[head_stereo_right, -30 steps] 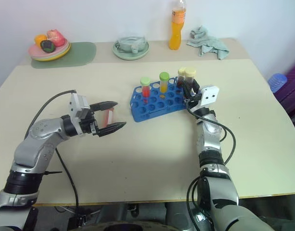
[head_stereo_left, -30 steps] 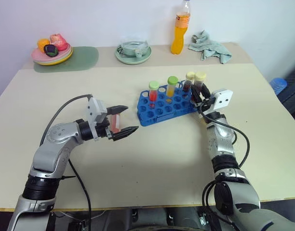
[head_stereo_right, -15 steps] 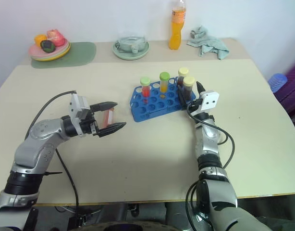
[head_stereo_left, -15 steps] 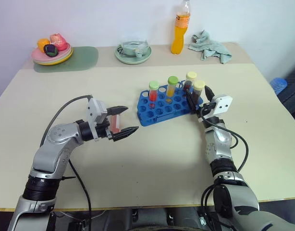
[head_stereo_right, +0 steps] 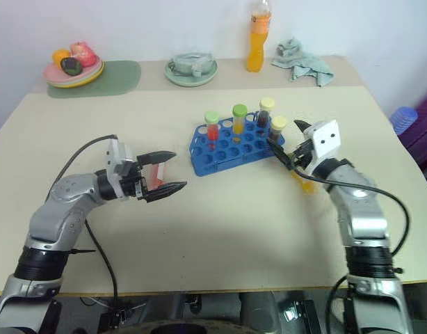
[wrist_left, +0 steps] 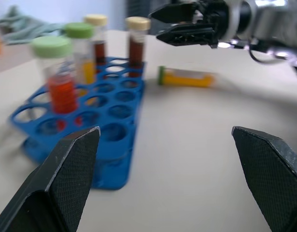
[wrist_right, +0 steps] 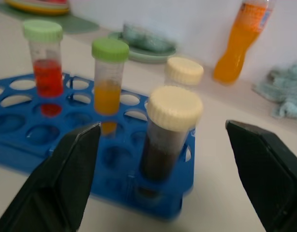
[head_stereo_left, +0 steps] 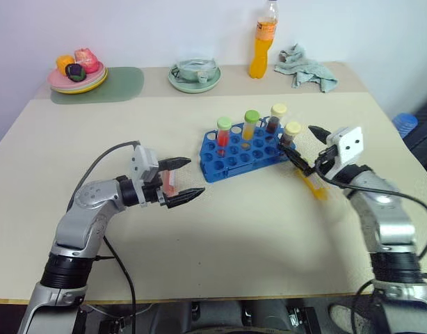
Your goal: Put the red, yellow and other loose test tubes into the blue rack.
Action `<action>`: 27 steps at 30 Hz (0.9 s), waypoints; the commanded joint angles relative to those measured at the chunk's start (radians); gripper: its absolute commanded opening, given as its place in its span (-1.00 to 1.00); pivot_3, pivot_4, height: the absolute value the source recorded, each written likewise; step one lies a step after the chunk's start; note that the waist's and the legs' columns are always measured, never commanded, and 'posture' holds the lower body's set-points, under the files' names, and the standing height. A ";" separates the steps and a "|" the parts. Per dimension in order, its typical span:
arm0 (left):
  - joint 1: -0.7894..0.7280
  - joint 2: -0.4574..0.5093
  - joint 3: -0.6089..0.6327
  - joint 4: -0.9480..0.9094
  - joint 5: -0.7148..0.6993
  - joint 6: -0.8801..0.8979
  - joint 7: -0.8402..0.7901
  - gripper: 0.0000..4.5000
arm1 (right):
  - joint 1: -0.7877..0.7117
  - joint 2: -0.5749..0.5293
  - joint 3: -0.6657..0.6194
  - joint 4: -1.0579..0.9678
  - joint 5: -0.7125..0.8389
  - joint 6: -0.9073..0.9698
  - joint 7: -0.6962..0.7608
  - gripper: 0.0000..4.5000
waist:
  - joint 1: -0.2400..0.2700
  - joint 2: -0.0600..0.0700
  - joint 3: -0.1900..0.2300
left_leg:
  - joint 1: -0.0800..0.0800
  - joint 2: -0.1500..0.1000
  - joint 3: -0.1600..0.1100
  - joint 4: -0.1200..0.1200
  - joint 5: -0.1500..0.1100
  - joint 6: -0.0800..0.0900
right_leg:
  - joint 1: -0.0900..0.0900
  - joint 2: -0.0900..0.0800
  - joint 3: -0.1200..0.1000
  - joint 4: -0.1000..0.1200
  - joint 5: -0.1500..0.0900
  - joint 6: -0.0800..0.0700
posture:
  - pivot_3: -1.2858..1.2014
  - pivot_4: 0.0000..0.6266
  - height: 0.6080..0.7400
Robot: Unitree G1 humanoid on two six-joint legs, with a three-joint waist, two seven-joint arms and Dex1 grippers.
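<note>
The blue rack (head_stereo_left: 231,158) stands at mid-table. It holds a red tube with a green cap (head_stereo_left: 222,133), a yellow tube with a green cap (head_stereo_left: 250,126) and two dark brown tubes with cream caps (head_stereo_left: 275,118) (head_stereo_left: 290,134). Another yellow tube with a green cap (head_stereo_left: 312,186) lies on the table just right of the rack. My right gripper (head_stereo_left: 306,145) hovers open beside the rack's right end, above that lying tube, holding nothing. My left gripper (head_stereo_left: 184,180) is open and empty, left of the rack and pointing at it.
Along the back edge stand an orange drink bottle (head_stereo_left: 261,43), a crumpled teal cloth (head_stereo_left: 305,65), a green dish (head_stereo_left: 193,75), and a plate of fruit (head_stereo_left: 76,72) on a green mat (head_stereo_left: 115,85). Bare table spreads in front of the rack.
My right gripper opened, left the dark brown tube standing in the rack's right end and drew back to the right. The lying yellow tube now shows. The left arm barely moved.
</note>
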 commanded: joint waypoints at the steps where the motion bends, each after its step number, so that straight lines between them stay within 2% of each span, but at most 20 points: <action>1: -0.023 0.000 -0.004 0.005 -0.006 -0.037 -0.036 1.00 | 0.007 -0.107 -0.073 -0.065 0.083 0.199 0.047 0.87 | 0.001 0.000 0.000 | 0.000 0.000 0.000 0.000 0.000 0.000 | 0.000 0.000 0.000 0.000 0.000 0.000 | 0.03 -0.52 1.00; 5: -0.040 -0.012 -0.014 0.022 -0.002 -0.046 -0.040 1.00 | -0.024 -0.213 -0.056 0.010 0.082 0.362 0.081 0.87 | 0.008 0.000 0.000 | 0.000 0.000 0.000 0.000 0.000 0.001 | 0.000 0.000 0.000 -0.001 0.000 0.000 | 0.03 -0.52 1.00; 11: -0.042 -0.012 -0.017 0.026 0.002 -0.047 -0.048 1.00 | -0.184 -0.241 0.012 0.130 0.104 0.590 0.108 0.87 | 0.013 0.000 0.000 | -0.001 0.000 0.001 0.001 -0.001 0.001 | -0.002 -0.001 0.000 0.000 0.000 0.000 | 0.03 -0.52 1.00; 17: -0.022 -0.007 -0.011 -0.002 -0.005 -0.036 -0.037 1.00 | -0.301 -0.256 0.122 0.241 0.061 0.645 0.171 0.87 | 0.021 -0.001 0.000 | -0.002 0.000 0.001 0.001 -0.001 0.002 | -0.002 -0.001 0.000 -0.001 0.000 0.000 | 0.03 -0.52 1.00; 26: 0.010 0.002 0.005 -0.046 -0.010 -0.018 0.003 1.00 | -0.286 -0.275 0.245 0.281 -0.002 0.633 0.253 0.87 | 0.019 -0.001 0.000 | -0.003 0.000 0.002 0.002 -0.001 0.002 | -0.002 -0.001 0.000 -0.001 0.000 0.000 | 0.03 -0.52 1.00; 27: 0.013 0.003 0.006 -0.050 -0.011 -0.016 0.007 1.00 | -0.285 -0.269 0.250 0.290 -0.010 0.629 0.252 0.76 | 0.019 -0.001 0.000 | -0.003 0.000 0.002 0.002 -0.001 0.002 | -0.002 -0.001 0.000 -0.001 0.000 0.000 | 0.03 -0.52 1.00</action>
